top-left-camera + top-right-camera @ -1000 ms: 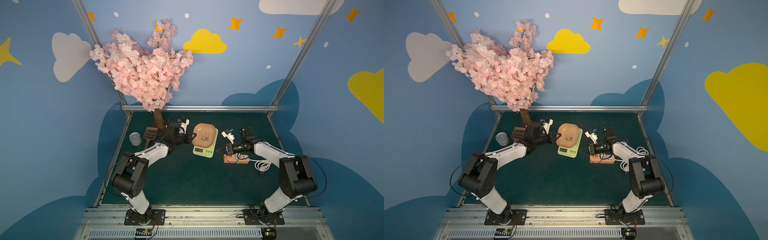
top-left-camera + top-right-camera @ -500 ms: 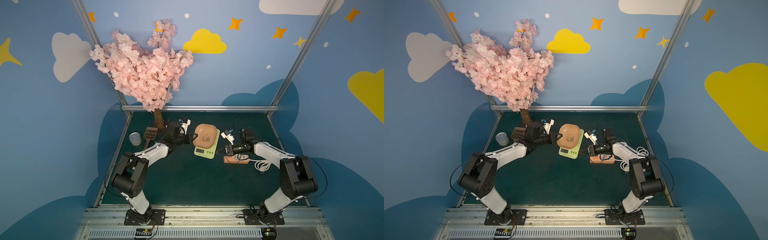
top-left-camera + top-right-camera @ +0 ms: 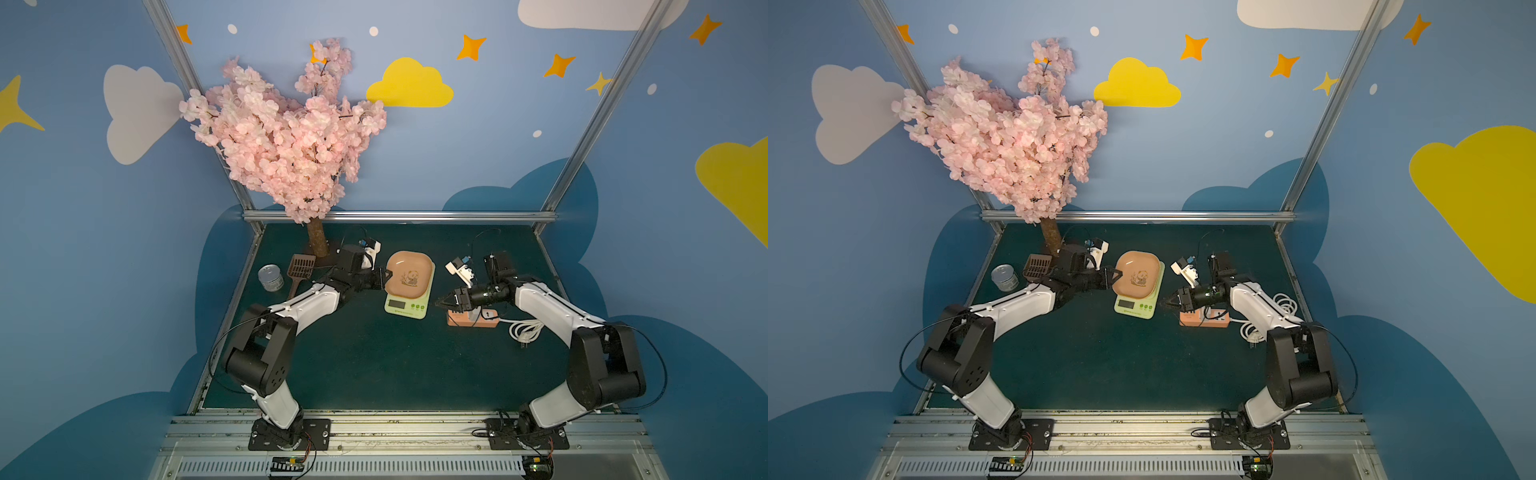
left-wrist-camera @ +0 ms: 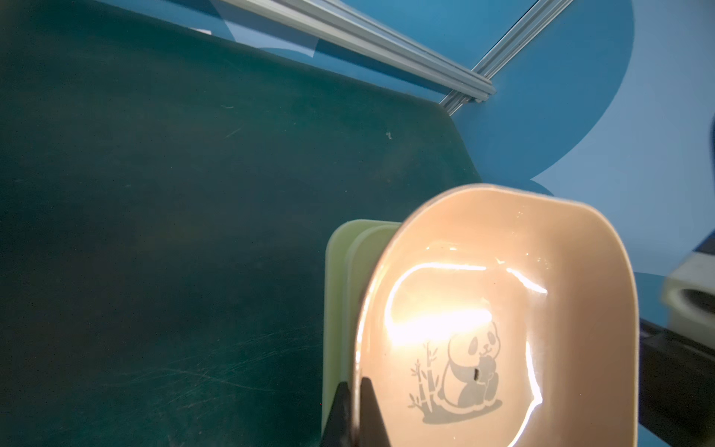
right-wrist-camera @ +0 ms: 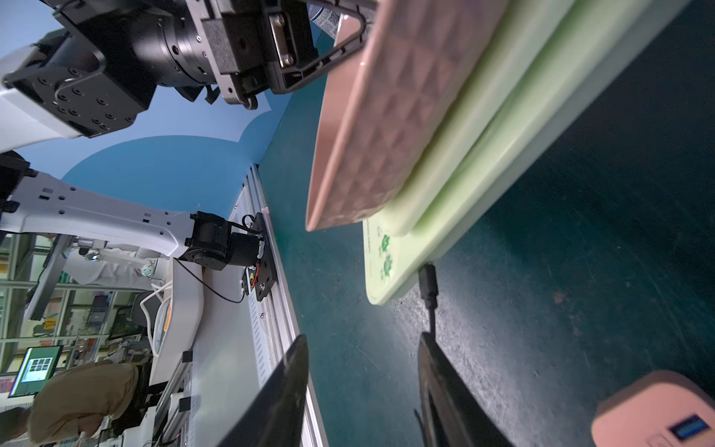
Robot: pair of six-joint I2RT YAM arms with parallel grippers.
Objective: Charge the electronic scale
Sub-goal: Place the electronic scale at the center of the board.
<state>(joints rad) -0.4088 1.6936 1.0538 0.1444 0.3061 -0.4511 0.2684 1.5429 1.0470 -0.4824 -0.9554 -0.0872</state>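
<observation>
Scale (image 3: 405, 308) lies flat on the mat (image 3: 374, 365), back of centre, between the 2 grippers. Left gripper (image 3: 386, 276) is clamped on the dish (image 3: 409, 274) that sits on the scale. In the left wrist view its 2 black fingertips (image 4: 371, 418) pinch the dish's rim, 1 inside and 1 outside. In both top views that grip is at the dish's 9 o'clock side.

Right gripper (image 5: 361, 340) has its jaws apart with nothing between them. It is low over the mat at the scale's 3 o'clock side, tips aimed at the scale. A black cable (image 5: 427, 284) is plugged into the scale's side edge near the button end and runs back to 1 finger. Whether that finger touches it I cannot tell.

In both top views the scale's long axis runs about 12 to 6, with the display and green buttons at the 6 end, toward the arm bases. The dish hides most of the platform.

Power strip (image 3: 486, 324) sits at the scale's 4 o'clock, partly under the right gripper, with its white cord (image 3: 525, 330) coiled farther out. A spatula (image 3: 301, 266) and a tin (image 3: 271, 277) lie at 9 o'clock, beyond the left gripper.

In the top views the cable is too small to make out. The left wrist view shows only a pale green sliver of scale past the dish. In the right wrist view the scale's far end is cut off and its buttons are blurred.
</observation>
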